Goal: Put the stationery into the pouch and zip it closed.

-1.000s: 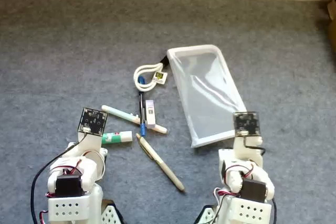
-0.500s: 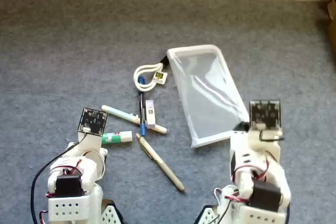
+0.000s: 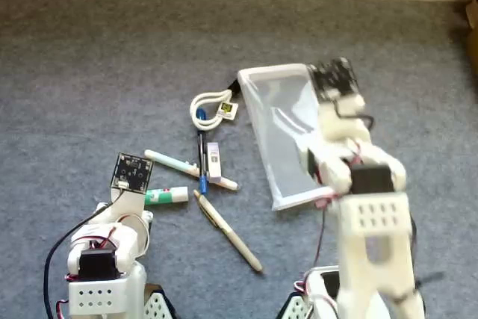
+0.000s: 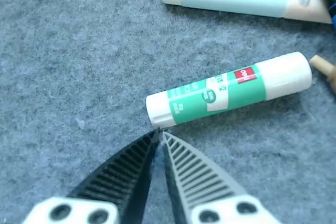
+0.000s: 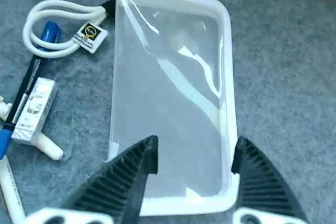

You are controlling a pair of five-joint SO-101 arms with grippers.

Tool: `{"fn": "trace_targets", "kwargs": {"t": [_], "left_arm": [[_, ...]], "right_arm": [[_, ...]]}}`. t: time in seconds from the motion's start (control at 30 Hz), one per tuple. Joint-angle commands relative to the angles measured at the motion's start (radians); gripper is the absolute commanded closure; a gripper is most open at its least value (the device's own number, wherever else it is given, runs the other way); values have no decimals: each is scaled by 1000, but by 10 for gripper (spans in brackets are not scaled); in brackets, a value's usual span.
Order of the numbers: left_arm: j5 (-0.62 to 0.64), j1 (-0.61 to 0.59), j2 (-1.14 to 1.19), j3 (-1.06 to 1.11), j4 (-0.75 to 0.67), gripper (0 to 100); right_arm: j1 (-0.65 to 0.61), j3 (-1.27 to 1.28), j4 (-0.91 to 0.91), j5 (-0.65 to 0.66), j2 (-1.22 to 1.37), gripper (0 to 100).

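Grey carpet covers the table (image 3: 89, 57). On the left, the left wrist view shows the left jaws pressed shut and holding nothing. Their tips sit right at the white end of the green glue stick (image 4: 228, 90). A pale green pen (image 4: 244, 2) lies near it. The high view shows more in the middle: a blue pen (image 3: 201, 147), a small white box (image 3: 214, 162) and a tan pen (image 3: 228, 233). Further right the clear pouch (image 3: 284, 140) lies flat, with a white cord (image 3: 209, 102) at its corner. The right wrist view shows the right jaws wide open above the pouch, holding nothing.
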Motion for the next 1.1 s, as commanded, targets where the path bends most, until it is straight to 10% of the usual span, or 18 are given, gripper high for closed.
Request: {"fn": "trace_targets", "kwargs": {"t": [0.0, 0.47, 1.07], "left_arm": [[-8, -8, -8, 19, 5, 993], [-8, -8, -8, 19, 5, 993], [-8, -8, -8, 19, 5, 993]], "right_arm": [[-58, -87, -140, 2, 116, 757], [-142, -150, -743, 3, 558, 757], [-82, -743, -829, 2, 1201, 854]]}}
